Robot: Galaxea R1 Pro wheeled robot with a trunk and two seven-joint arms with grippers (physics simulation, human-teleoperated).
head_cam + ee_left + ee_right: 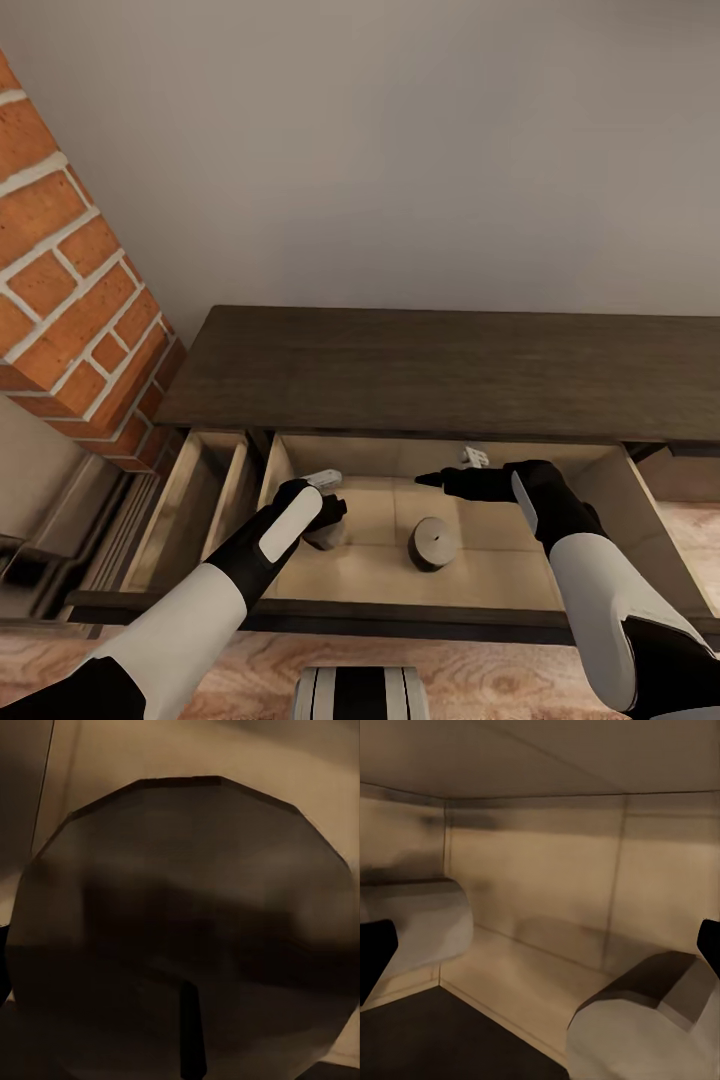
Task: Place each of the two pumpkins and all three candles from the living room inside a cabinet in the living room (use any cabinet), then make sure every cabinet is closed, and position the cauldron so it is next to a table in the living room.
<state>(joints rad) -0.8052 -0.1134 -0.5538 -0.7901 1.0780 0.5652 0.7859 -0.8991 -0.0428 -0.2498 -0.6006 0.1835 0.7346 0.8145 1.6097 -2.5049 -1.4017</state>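
The cabinet (440,370) is a low dark-brown console with its middle drawer (480,580) pulled out, showing a tan inside. One grey candle (433,543) stands on the drawer floor. My left gripper (332,512) reaches down into the drawer's left part and is shut on a second candle (325,535). That candle's round top (187,915) and dark wick (191,1027) sit close up in the left wrist view. My right gripper (432,480) hovers open inside the drawer, pointing left; its fingertips (375,952) are wide apart, with two candles (424,922) (645,1020) ahead. No pumpkins or cauldron are in view.
A brick column (70,290) stands at the left against the plain wall. A narrower drawer (195,500) is open left of the middle one, and another compartment (680,470) shows at the right. Wooden floor and my base (360,695) lie below.
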